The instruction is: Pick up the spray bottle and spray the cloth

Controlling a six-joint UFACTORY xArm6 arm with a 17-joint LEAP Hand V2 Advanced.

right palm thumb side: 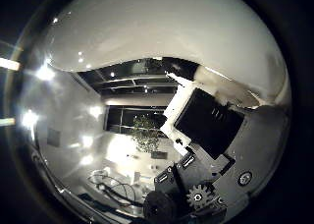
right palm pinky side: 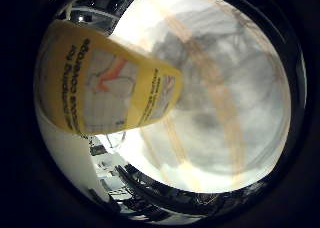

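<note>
In the little finger side palm view the spray bottle [right palm pinky side: 105,83] fills much of the picture. It has a yellow label with a white panel and sits very close to the palm. Beyond it lies a pale cloth [right palm pinky side: 225,108] with faint tan stripes and grey shading on it. In the thumb side palm view the black and white parts of my hand [right palm thumb side: 201,136] curl in from the edge, with a gear showing. The bottle stays against the palm, away from the cloth beneath it. The bottle's nozzle is hidden.
The thumb side palm view shows a broad white surface [right palm thumb side: 167,28] and, past it, a dark room with bright ceiling lights [right palm thumb side: 44,72] and a potted plant [right palm thumb side: 147,134]. Room fittings show at the rim under the bottle [right palm pinky side: 120,178].
</note>
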